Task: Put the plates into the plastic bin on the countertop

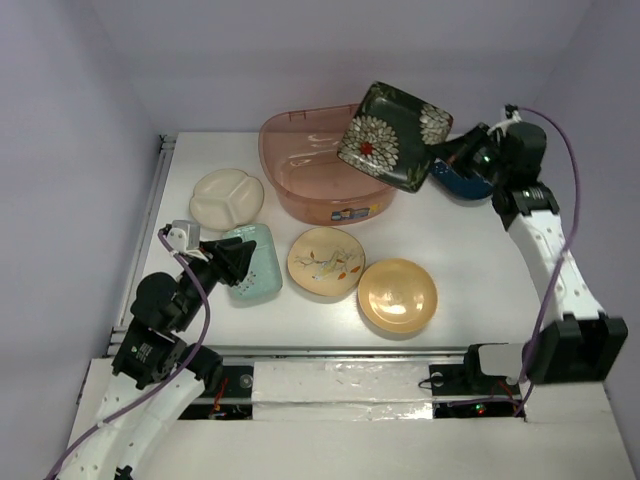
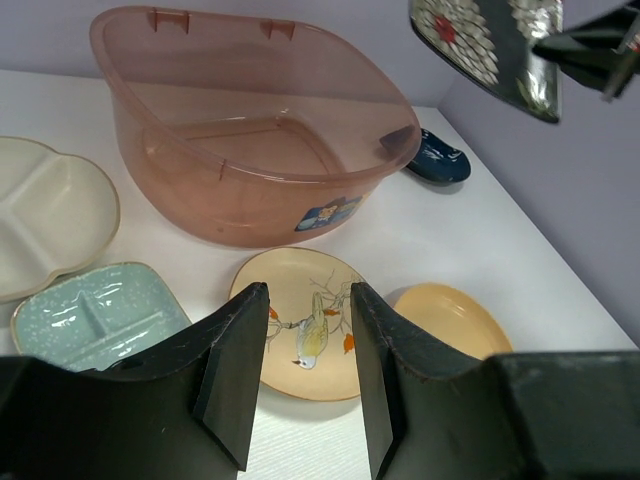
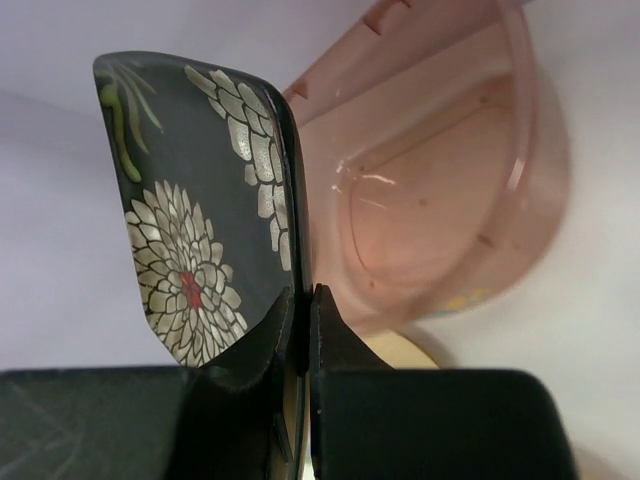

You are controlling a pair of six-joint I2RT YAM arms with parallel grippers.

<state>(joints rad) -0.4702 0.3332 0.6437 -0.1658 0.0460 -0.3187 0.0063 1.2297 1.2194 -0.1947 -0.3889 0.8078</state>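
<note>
Right now my right gripper (image 3: 302, 300) is pinched tight on the rim of the black square plate with white flowers (image 1: 393, 135), and I hold that plate in the air, tilted steeply, above the far right edge of the large translucent pinkish-brown plastic bin (image 1: 320, 205). From my right wrist the plate's patterned face stands almost on edge to the left of my fingers, with the bin's bare inside beyond it. My left gripper (image 1: 228, 262) hangs high over the near left part of the plain white countertop (image 1: 470, 270), its two dark fingers (image 2: 235, 360) parted with nothing between them. It is above the left edge of the mint-green rounded-rectangular plate (image 1: 262, 265). Through the gap I see the cream round plate with a bird and flowers (image 2: 300, 320) lying flat in front of the bin. The cream divided plate (image 1: 226, 198) lies left of the bin, the orange-tan round plate (image 1: 397, 294) nearer my bases on the right, and the dark-blue leaf-shaped plate (image 1: 460, 183) right of the bin, below my right wrist.
</note>
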